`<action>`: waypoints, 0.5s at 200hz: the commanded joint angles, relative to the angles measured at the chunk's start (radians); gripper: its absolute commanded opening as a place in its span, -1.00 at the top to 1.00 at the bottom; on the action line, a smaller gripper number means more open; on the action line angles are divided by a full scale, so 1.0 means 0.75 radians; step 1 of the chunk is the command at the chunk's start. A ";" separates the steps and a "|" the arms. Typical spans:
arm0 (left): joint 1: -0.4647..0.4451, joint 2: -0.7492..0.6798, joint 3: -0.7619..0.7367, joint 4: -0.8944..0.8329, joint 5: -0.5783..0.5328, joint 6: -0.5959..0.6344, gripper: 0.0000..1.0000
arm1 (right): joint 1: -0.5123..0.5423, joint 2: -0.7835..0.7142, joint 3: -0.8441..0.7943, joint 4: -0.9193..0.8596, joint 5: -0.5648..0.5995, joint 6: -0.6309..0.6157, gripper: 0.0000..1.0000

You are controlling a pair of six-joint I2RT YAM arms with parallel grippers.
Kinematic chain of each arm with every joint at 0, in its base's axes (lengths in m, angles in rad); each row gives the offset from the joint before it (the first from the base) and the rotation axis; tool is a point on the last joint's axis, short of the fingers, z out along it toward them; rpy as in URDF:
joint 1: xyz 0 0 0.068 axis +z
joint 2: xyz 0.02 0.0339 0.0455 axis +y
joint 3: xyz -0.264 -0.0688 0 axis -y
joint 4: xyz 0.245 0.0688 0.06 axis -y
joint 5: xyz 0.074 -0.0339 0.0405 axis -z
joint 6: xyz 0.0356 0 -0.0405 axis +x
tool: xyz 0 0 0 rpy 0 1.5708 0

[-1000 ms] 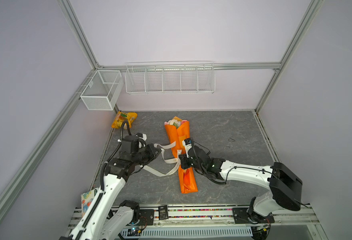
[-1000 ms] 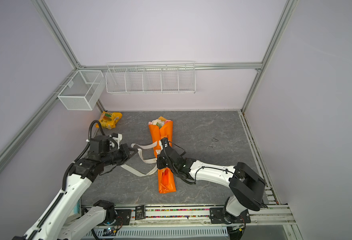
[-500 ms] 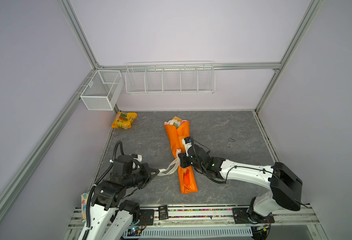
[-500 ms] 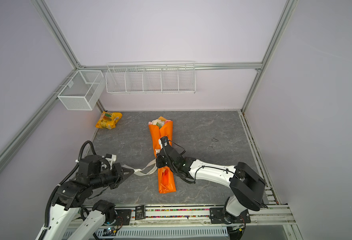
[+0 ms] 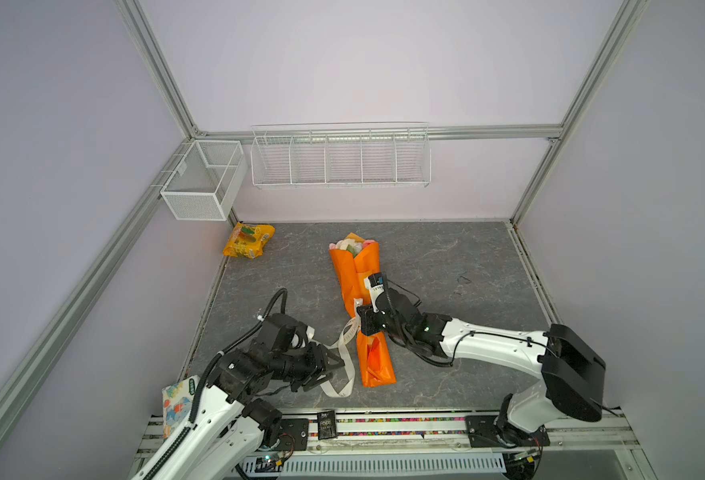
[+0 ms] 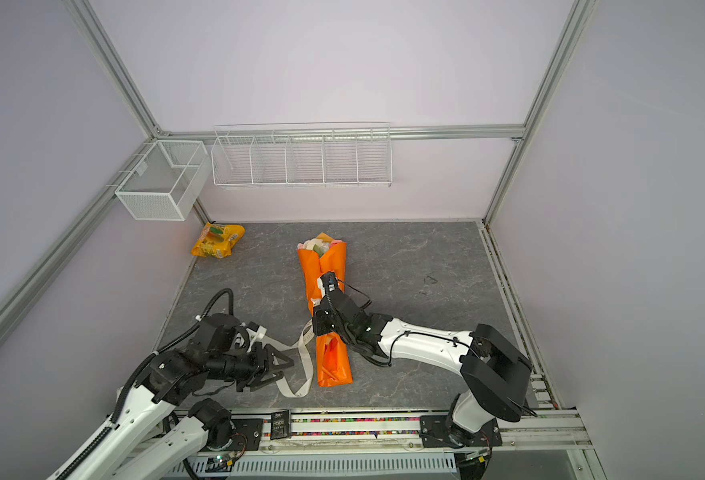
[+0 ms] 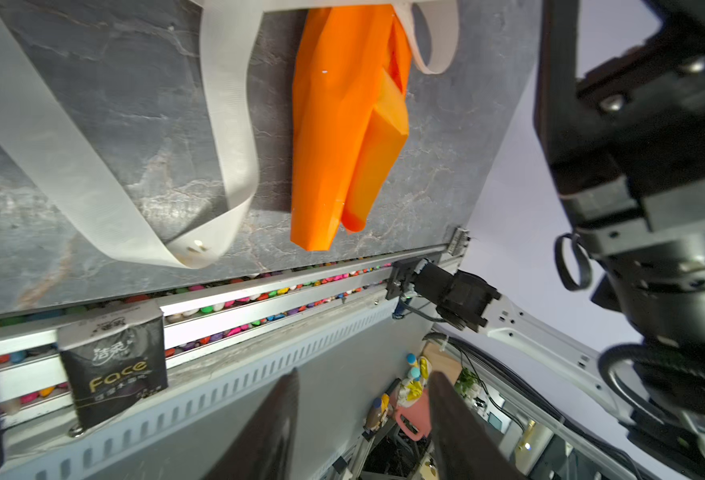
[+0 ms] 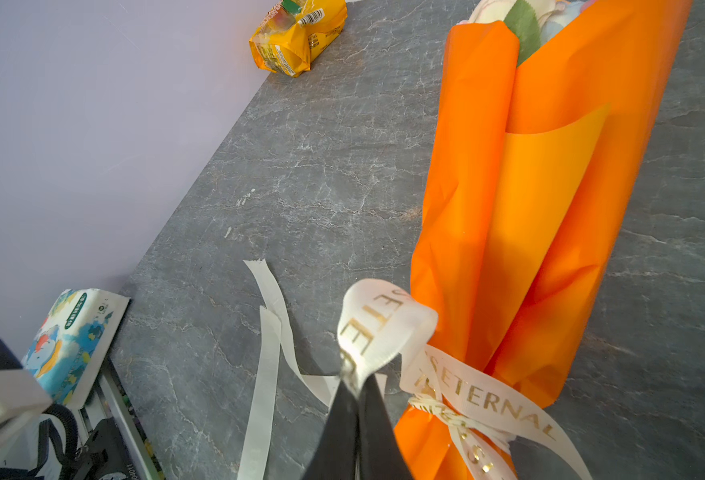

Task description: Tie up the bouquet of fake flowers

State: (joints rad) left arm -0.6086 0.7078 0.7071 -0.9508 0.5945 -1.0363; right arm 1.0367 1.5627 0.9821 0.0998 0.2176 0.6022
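Bouquet of fake flowers [image 5: 359, 270] lies flat mid-bench [image 5: 446, 257], blooms twd back wall. Ribbon [image 8: 487, 399] is wrapped and knotted at the waist. R hand [image 8: 357, 386] pinches one loop. L hand [image 7: 363, 376]: jaws apart, empty. Est. remaining: form bow, tighten.

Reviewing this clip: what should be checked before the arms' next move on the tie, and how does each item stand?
1. Right gripper shut on the ribbon loop: ok.
2. Left gripper open, nothing between its jaws: ok.
3. Ribbon wrapped round the bouquet at its waist: ok.
4. Knot pulled tight: cannot tell.
5. Bouquet lying flat on the table: ok.
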 commanded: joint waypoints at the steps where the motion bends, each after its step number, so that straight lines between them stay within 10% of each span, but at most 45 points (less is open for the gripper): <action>1: -0.037 0.124 0.187 -0.227 -0.212 0.238 -0.10 | -0.004 0.007 0.020 -0.009 0.023 -0.003 0.86; 38: -0.037 0.210 0.280 -0.063 -0.486 0.458 0.10 | -0.004 0.010 0.018 -0.003 -0.009 0.026 0.86; 100: -0.037 0.387 0.051 0.891 -0.394 1.057 0.29 | -0.005 -0.005 0.020 -0.002 -0.070 0.092 0.86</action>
State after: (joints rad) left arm -0.6334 0.9791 0.8089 -0.5850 0.2958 -0.4873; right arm 1.0367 1.5627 0.9821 0.0937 0.1913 0.6342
